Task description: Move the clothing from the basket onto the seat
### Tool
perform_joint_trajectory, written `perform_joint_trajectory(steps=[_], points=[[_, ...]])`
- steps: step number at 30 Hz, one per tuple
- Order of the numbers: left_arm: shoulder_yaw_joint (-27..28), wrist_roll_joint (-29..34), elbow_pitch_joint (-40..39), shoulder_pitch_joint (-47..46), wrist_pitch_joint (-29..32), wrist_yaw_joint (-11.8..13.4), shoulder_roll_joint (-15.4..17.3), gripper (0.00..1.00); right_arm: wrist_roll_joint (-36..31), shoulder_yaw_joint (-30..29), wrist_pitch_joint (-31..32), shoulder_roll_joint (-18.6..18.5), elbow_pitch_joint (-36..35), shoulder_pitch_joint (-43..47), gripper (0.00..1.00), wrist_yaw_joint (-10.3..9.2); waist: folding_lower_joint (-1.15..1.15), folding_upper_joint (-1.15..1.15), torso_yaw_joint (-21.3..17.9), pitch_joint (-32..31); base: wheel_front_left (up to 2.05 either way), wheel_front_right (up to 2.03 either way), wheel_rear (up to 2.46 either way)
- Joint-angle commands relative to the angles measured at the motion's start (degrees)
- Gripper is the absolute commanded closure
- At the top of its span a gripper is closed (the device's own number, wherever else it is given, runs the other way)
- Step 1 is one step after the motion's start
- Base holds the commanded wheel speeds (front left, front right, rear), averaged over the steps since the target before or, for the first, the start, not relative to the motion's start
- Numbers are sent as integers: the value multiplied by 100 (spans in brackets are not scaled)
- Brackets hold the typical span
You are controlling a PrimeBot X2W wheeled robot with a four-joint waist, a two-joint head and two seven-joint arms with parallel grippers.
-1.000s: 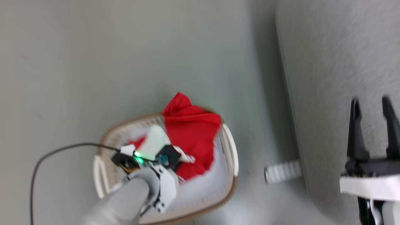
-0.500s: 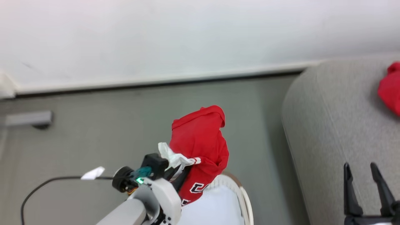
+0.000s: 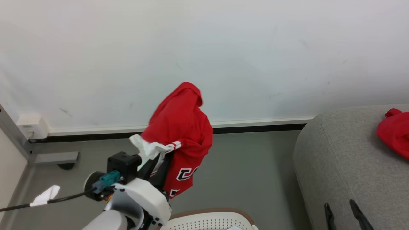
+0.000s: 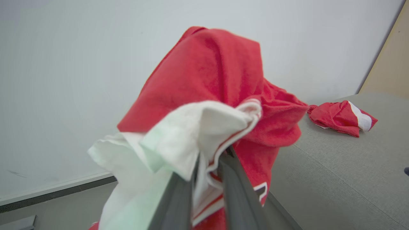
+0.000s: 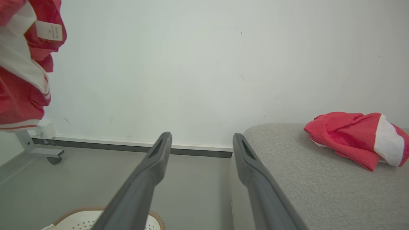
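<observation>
Against the white wall (image 3: pixel 255 48), left pincer (image 4: pixel 209 163) clamps a red garment (image 3: pixel 182 121); right pincer (image 5: pixel 202 135) gapes apart.

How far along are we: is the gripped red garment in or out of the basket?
Out: the red garment hangs from the left gripper, clear above the basket.

White wall (image 3: pixel 223 48) had faint scuffs. Baseboard (image 3: pixel 262 125) ran along its foot, a white strip over a black line. Grey floor (image 3: pixel 249 179) lay just below the baseboard. White socket box (image 3: pixel 32 126) sat above the baseboard's left end. Grey metal bar (image 3: pixel 54 157) with dark caster (image 3: pixel 65 166) stood just below that end. Beige panel (image 3: pixel 9 166) stood left of the baseboard.
</observation>
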Motion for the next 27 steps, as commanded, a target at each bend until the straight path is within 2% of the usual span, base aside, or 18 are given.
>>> perform_joint_trajectory(steps=[1,7,16,20,23,27], points=[[51,-18,-149,104,43,62,88,100,41,58,5,-11,8,111,0,-15,2,0,-17,-39,0,0,0],[94,-25,-514,185,138,204,210,100,-50,471,5,-7,-25,86,0,-15,2,0,-46,-67,0,0,0],[-39,75,-886,45,237,227,122,100,-229,2413,5,-12,417,-587,0,-15,2,0,-31,-61,0,0,0],[-112,94,-918,-9,282,224,51,100,248,3182,5,-13,612,-1077,0,-15,2,0,15,-69,0,0,0],[-204,116,-904,-40,290,195,-54,100,627,3536,5,-17,764,-1435,0,-15,2,0,85,-74,0,0,0],[-343,148,-888,-133,317,135,-197,100,625,3837,5,-12,1013,-1911,0,-15,2,0,190,-68,0,0,0]])
